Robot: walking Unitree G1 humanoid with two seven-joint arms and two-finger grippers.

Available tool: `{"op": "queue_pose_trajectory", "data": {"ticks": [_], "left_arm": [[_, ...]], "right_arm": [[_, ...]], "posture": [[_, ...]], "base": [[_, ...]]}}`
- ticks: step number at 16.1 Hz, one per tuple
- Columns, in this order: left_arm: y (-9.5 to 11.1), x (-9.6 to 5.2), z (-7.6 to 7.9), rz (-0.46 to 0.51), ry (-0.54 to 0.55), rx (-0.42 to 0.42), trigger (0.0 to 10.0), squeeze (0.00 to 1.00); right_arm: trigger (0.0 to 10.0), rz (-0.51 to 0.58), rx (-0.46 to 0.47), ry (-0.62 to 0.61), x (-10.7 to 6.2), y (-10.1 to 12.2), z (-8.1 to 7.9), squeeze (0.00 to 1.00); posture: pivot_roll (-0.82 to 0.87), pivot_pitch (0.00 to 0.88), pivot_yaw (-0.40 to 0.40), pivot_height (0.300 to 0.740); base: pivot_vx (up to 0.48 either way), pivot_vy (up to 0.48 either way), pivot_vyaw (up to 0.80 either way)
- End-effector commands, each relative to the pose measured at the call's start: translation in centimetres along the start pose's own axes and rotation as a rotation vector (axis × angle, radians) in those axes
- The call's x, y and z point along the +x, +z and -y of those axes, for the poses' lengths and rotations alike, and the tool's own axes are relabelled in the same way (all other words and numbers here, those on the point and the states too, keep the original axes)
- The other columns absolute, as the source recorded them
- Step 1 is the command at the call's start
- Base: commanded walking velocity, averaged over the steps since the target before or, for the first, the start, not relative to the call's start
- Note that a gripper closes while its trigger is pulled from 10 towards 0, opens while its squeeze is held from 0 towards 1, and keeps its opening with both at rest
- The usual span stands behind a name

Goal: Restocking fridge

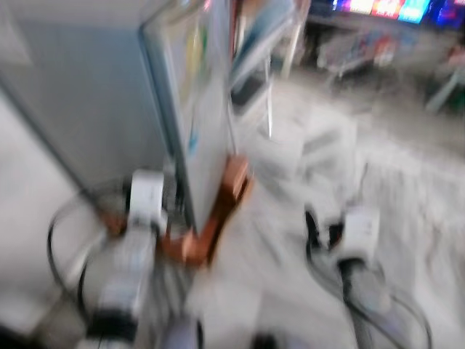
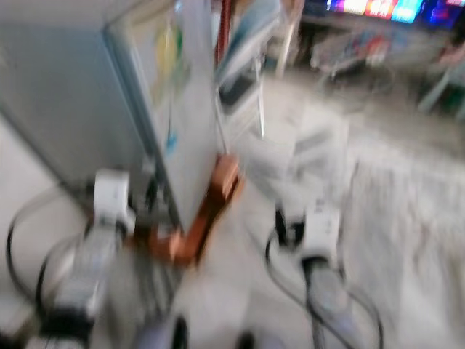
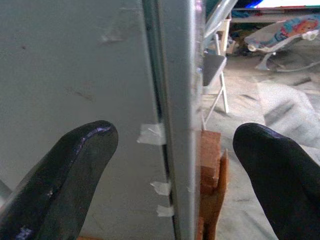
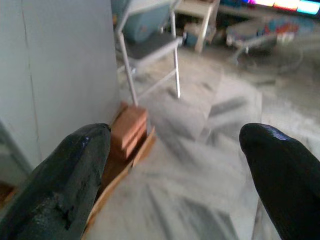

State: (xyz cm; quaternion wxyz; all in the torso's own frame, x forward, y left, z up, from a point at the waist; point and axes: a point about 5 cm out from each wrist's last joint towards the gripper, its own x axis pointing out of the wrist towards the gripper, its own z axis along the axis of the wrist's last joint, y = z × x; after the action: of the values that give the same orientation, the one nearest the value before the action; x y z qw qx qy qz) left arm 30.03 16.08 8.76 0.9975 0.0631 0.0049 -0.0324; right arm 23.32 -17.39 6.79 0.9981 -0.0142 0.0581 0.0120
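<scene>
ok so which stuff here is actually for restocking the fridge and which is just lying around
For the job:
fridge, door shut
left gripper, fingers open, at the door's edge
right gripper, fingers open, over the floor

Lying about:
wooden stand and bricks under the fridge
folding chair
baby bouncer

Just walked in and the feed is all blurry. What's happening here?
The robot stands at the corner of a grey fridge that rests on a wooden stand. The left gripper is open, aimed at the fridge's edge; the right gripper is open over the marble floor. Neither holds anything.
</scene>
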Motion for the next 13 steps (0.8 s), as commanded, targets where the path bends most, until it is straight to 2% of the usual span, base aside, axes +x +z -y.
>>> {"op": "queue_pose_trajectory", "data": {"ticks": [1,5,8,11,13], "left_arm": [[0.4,0.4,-0.1,0.013,0.001,-0.002,10.0,0.00],[0.5,0.6,0.3,0.029,-0.026,0.002,10.0,0.00],[0.6,2.0,1.1,0.030,-0.004,-0.053,10.0,0.00],[1.5,4.0,0.5,0.028,0.055,-0.069,10.0,0.00],[2.0,4.7,-0.4,0.032,0.099,-0.034,10.0,0.00]], "right_arm": [[10.0,0.002,-0.019,-0.013,0.0,0.3,0.6,0.00],[10.0,-0.004,-0.018,-0.022,-0.2,0.3,0.6,0.00],[10.0,-0.017,-0.007,0.006,-0.5,0.2,0.1,0.00],[10.0,-0.045,-0.019,0.032,-1.6,0.0,0.4,0.00],[10.0,-0.066,-0.028,0.028,-2.3,-0.3,0.9,0.00]], "posture": [[0.08,0.119,-0.039,0.740],[0.07,0.127,-0.042,0.740],[0.06,0.139,-0.057,0.740],[0.03,0.155,-0.061,0.740],[0.01,0.159,-0.059,0.740]], "base": [[0.000,0.000,0.00],[0.000,0.000,0.00],[0.000,0.000,-0.32],[0.000,0.000,0.00],[0.000,0.000,0.00]]}}
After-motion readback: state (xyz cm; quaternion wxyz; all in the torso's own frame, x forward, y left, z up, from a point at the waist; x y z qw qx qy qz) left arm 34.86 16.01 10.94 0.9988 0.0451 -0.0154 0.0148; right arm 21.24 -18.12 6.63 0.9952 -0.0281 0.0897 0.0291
